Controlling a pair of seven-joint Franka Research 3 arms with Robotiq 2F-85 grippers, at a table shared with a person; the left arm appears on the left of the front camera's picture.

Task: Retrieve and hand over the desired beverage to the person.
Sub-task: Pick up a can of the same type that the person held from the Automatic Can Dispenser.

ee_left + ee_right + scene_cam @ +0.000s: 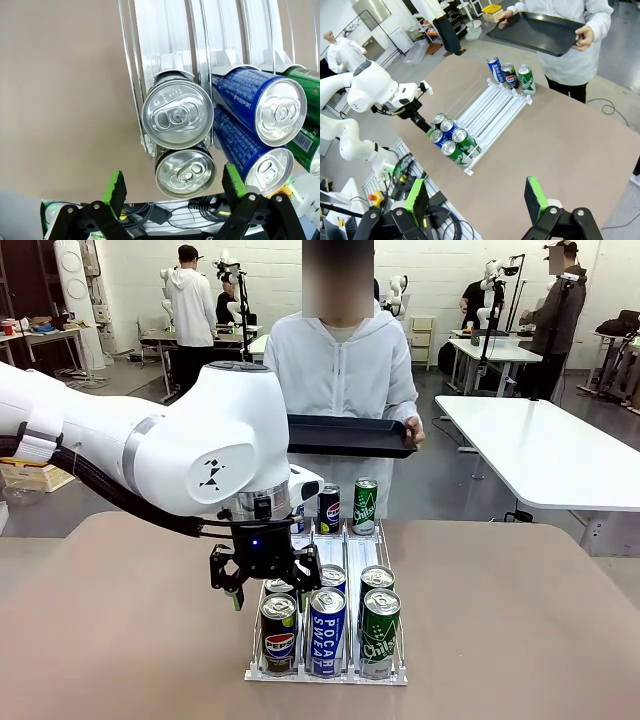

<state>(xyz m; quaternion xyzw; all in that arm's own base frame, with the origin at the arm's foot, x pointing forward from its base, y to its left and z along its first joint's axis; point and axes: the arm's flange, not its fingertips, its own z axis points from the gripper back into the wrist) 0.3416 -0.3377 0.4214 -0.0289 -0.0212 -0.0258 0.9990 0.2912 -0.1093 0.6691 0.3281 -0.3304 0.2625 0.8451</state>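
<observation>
A wire rack holds cans in three lanes. At its near end stand two Pepsi cans, two blue Pocari Sweat cans and two green Chilsung cans. My left gripper hangs open just above the Pepsi lane. In the left wrist view its fingers flank the silver top of the nearer Pepsi can without touching it. Three more cans stand at the rack's far end. The person waits behind the table holding a black tray. My right gripper is open, high over the table's right side.
The brown table has free room on both sides of the rack. The left arm reaches in over the table's near left corner. White tables and other people stand farther back in the room.
</observation>
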